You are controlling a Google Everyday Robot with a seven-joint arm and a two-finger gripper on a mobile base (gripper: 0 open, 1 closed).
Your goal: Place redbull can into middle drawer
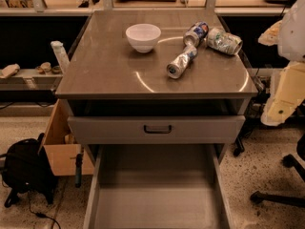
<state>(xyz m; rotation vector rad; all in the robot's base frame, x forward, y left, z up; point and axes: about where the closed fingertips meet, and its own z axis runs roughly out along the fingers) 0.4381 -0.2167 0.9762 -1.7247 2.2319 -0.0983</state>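
**Asker:** Where is the redbull can (181, 61)?

**Describer:** It is on the grey cabinet top (105, 66), just right of the white bowl (143, 36) and slightly nearer the viewer. It lies on its side, with its far end touching or nearly touching a shorter blue-red-white can (196, 33). (Lying flat, it would probably roll if nudged.)

**Asker:** And the middle drawer (157, 194)?

**Describer:** It stands open well below the bowl and toward the viewer, under a closed drawer front (114, 129). It is likely open so the can can be lowered straight in.

**Asker:** The gripper (282, 101)?

**Describer:** It hangs far right of the bowl, past the cabinet's edge and well apart from the can, so nothing is grasped yet. It is wide open.
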